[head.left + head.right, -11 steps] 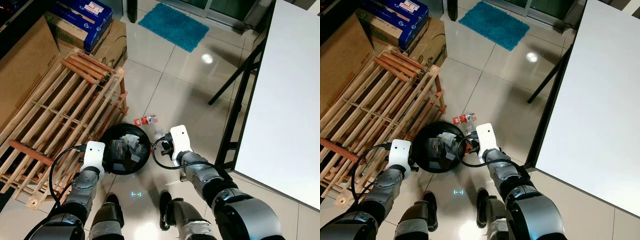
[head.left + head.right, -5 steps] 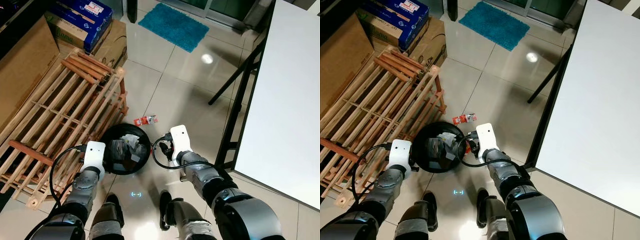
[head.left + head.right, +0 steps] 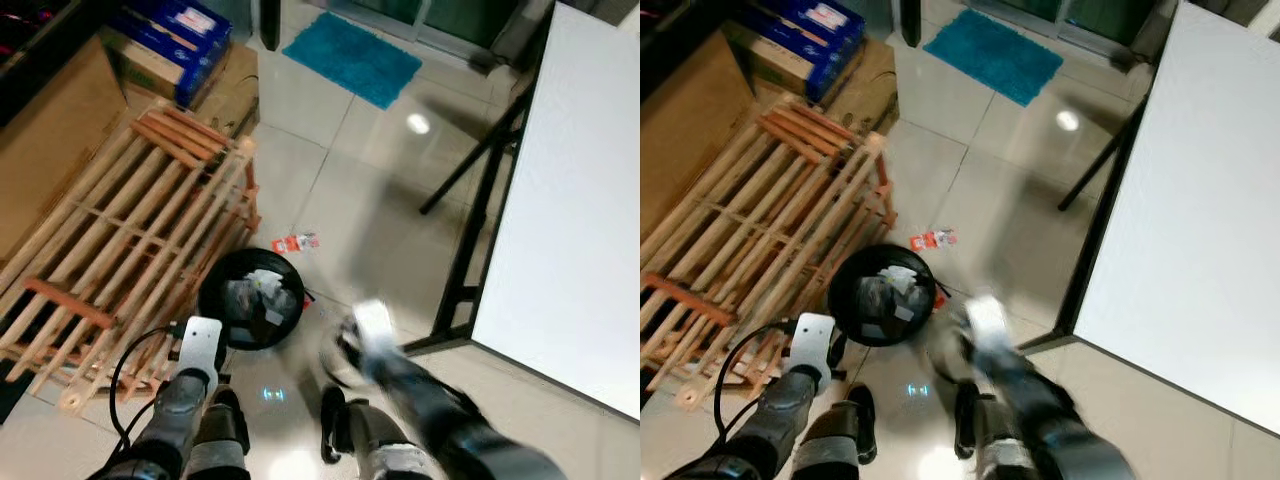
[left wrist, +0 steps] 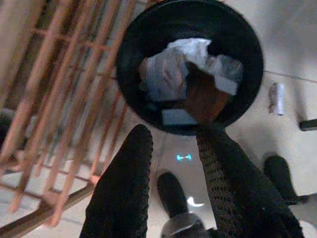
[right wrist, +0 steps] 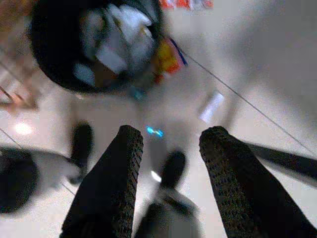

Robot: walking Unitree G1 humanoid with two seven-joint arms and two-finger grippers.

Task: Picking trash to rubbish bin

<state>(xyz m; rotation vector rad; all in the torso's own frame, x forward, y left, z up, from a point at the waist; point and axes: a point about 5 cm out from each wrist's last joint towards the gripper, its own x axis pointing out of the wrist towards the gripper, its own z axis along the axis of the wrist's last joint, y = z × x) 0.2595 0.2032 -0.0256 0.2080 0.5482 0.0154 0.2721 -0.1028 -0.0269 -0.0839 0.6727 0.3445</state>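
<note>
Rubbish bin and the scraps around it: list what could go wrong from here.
1. The bin still has room above its mixed trash, but added trash might land outside.
2. The red wrapper and a small white scrap lie on glossy tiles; the open right gripper could push them along rather than pinch them.
3. The bin sits against the wooden rack, so the left gripper may knock it.

Black bin [image 3: 250,297] with some trash, red wrapper [image 3: 296,242] nearby
</note>
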